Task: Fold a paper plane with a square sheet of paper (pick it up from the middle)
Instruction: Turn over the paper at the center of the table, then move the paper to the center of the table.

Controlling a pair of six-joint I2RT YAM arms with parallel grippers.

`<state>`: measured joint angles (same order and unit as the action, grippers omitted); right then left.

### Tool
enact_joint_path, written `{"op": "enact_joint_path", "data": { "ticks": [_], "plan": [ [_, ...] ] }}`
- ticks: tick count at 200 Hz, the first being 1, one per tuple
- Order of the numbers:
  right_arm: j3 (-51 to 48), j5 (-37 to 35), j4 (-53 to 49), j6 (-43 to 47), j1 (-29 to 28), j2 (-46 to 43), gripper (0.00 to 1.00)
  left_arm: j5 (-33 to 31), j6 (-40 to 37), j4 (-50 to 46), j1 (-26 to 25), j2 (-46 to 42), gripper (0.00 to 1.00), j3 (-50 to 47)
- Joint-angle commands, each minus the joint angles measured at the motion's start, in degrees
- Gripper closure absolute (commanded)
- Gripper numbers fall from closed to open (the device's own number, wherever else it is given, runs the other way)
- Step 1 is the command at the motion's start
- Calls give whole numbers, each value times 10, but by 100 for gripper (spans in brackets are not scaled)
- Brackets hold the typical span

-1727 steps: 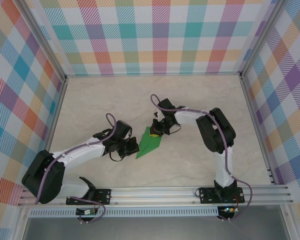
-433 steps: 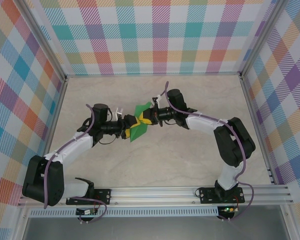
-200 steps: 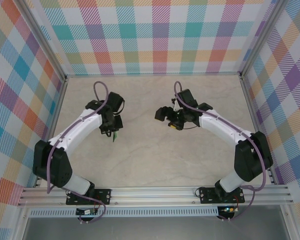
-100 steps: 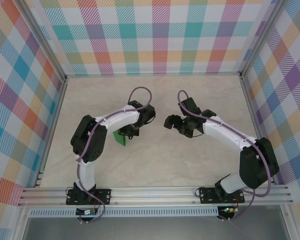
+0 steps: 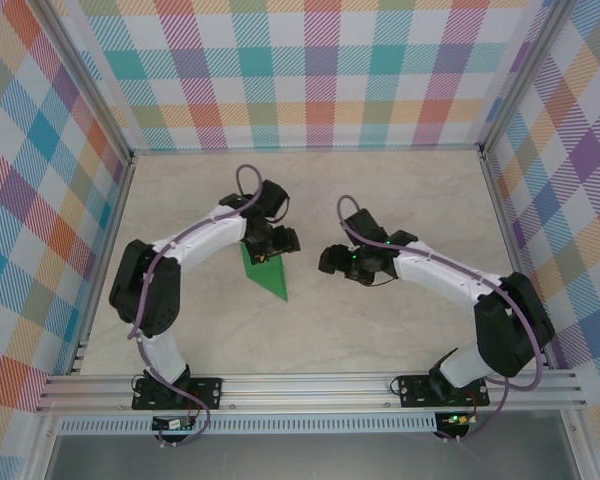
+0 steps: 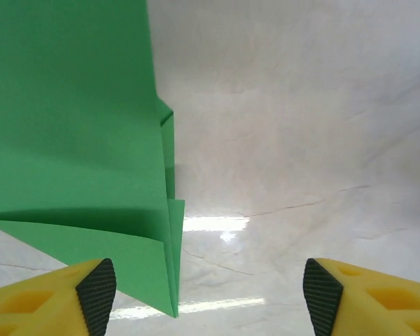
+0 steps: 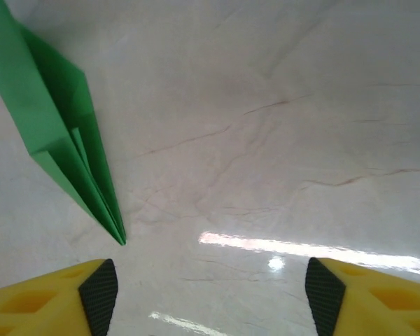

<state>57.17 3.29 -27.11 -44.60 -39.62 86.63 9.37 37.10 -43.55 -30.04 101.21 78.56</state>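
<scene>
One bright-green paper plane, a narrow pointed dart of thin plain paper with layered creases, lies on the pale marbled worktop a little left of centre, its nose aimed toward the near edge and slightly right. In the right wrist view the creases run together into a sharp tip, with a narrower folded layer stacked on the broader wing. The left wrist view shows the pointed nose end, where stepped edges mark several thicknesses of paper. No flat square outline remains to be seen; the sheet reads as a finished dart.

The left arm's yellow, black-padded pincer hangs just over the plane with its jaws spread wide. The paper's edge passes under the gap but is not clamped by either pad. The right arm's matching yellow pincer sits just beside the nose, also spread and grasping nothing, with bare worktop between its pads and the tip a short way ahead of them.

Judging from this, the folding itself looks complete: nose, wings and centre layers are all formed, and the plane rests free. What seems left is small, perhaps a last pressing of a crease if one has sprung up, and drawing both arms clear.
</scene>
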Motion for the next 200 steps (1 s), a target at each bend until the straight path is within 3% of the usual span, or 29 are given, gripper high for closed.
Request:
{"op": "enact_joint_path", "data": {
  "ticks": [1,44,74,110,152,200],
  "plan": [
    [49,4,35,16,-55,55,35,52,15,37,44,-63,22,-35],
    [181,8,46,10,-143,191,51,-36,37,7,130,-151,12,-126],
    [260,0,35,0,-156,270,56,-30,53,15,186,-206,10,-204],
    [333,-26,-15,25,-156,337,58,-23,51,12,214,-240,9,-250],
    [344,-34,-59,74,-154,369,58,-23,47,15,218,-252,8,-267],
    [263,-11,-95,243,-151,334,57,-12,27,15,219,-254,8,-268]
  ]
}}
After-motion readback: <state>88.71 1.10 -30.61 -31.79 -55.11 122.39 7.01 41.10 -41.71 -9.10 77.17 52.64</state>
